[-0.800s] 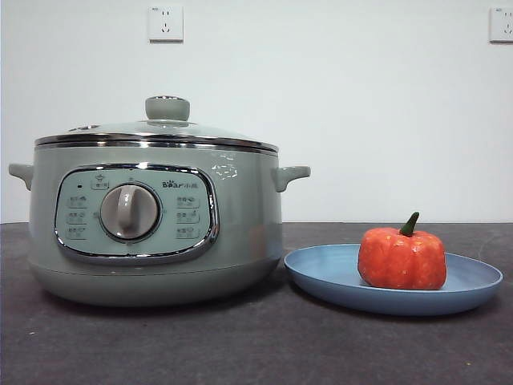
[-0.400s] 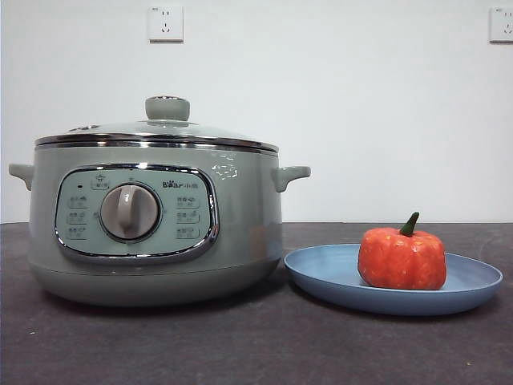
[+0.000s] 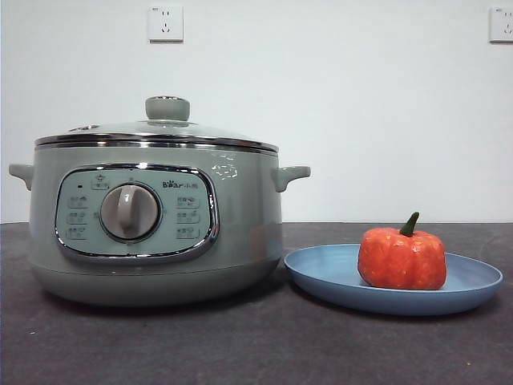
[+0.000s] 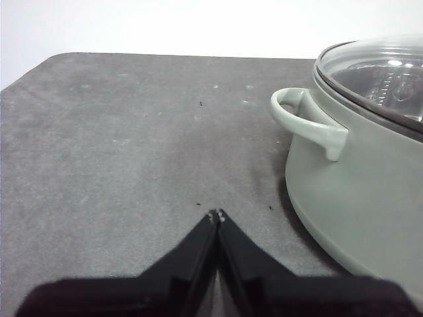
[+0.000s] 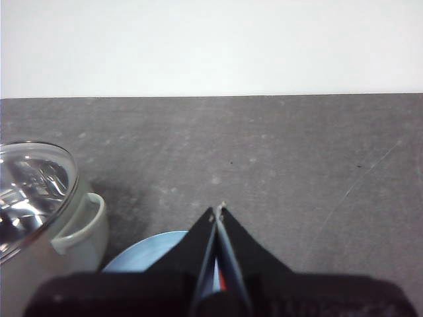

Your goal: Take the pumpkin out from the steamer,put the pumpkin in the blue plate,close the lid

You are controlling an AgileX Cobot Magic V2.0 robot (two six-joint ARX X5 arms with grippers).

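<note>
Pumpkin [image 3: 401, 258] on blue plate [image 3: 337, 281]; both grippers' fingers closed, empty.

You see the dark grey table [image 3: 264, 353] carrying the steamer [image 3: 152, 216] at nine o'clock and the blue plate [image 3: 321, 277] just beside it at three o'clock.

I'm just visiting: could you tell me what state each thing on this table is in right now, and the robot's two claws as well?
steamer: closed, upright on the table.
lid: seated on the steamer.
pumpkin: upright in the blue plate, stem up.
blue plate: flat on the table beside the steamer, holding the pumpkin.
left gripper: shut, empty, beside the steamer.
right gripper: shut, empty, above the blue plate.
</note>
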